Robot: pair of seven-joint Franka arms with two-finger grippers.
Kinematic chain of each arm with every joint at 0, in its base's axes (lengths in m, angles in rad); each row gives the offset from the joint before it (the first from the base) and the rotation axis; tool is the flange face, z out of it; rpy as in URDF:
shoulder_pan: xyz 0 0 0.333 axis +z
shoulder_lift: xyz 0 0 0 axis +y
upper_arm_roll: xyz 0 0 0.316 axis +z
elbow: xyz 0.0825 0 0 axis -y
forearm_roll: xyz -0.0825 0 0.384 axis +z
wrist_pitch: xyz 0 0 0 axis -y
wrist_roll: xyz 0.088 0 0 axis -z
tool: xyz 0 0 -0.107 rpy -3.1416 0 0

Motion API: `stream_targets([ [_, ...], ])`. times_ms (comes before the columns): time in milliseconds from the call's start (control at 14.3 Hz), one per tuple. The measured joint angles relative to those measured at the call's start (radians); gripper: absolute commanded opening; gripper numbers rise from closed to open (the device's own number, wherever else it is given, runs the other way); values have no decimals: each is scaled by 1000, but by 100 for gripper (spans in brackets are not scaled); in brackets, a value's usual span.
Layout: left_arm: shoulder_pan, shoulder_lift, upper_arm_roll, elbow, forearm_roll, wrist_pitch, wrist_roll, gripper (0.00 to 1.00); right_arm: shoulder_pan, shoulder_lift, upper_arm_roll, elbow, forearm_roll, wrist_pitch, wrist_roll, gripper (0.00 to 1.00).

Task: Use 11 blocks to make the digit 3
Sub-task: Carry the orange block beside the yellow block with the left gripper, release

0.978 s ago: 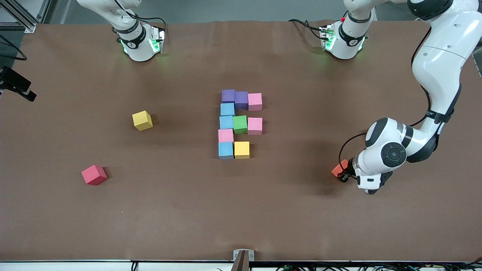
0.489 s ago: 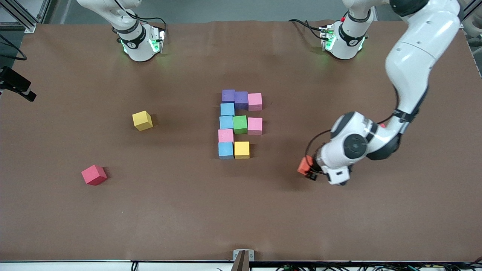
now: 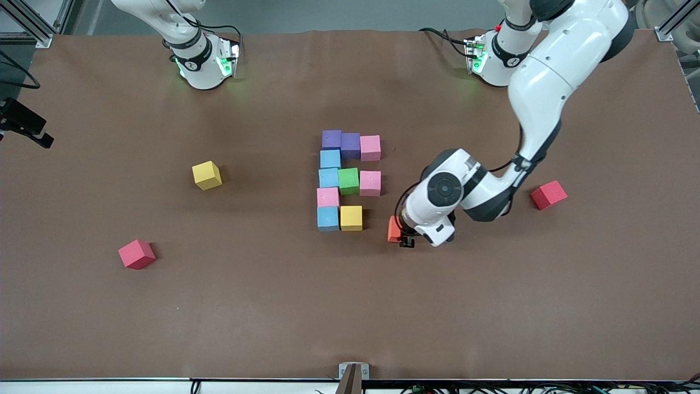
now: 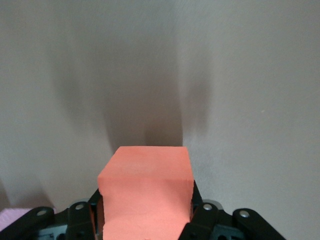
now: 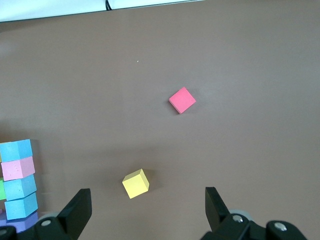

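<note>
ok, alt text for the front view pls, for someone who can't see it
The left gripper, shut on an orange block, hangs beside the yellow block ending an unfinished multicoloured digit 3 mid-table. Loose cubes: one yellow, two red.

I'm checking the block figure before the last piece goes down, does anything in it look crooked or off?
Slightly. The purple block at the figure's corner farthest from the front camera sits a little out of line with its neighbour purple block. Otherwise the figure looks tidy.

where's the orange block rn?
The orange block is clamped in the left gripper, in the air over the table just beside the figure's yellow block, toward the left arm's end; the left wrist view shows it between the fingers.
</note>
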Motion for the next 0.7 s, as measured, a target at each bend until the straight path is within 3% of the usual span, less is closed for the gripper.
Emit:
stream_targets([
  [209,-121,18,78,42,-4,0,-99,15,0,0,0,0,0,0,0,100],
  [698,-162,19,85,48,-4,0,-186,15,0,0,0,0,0,0,0,100],
])
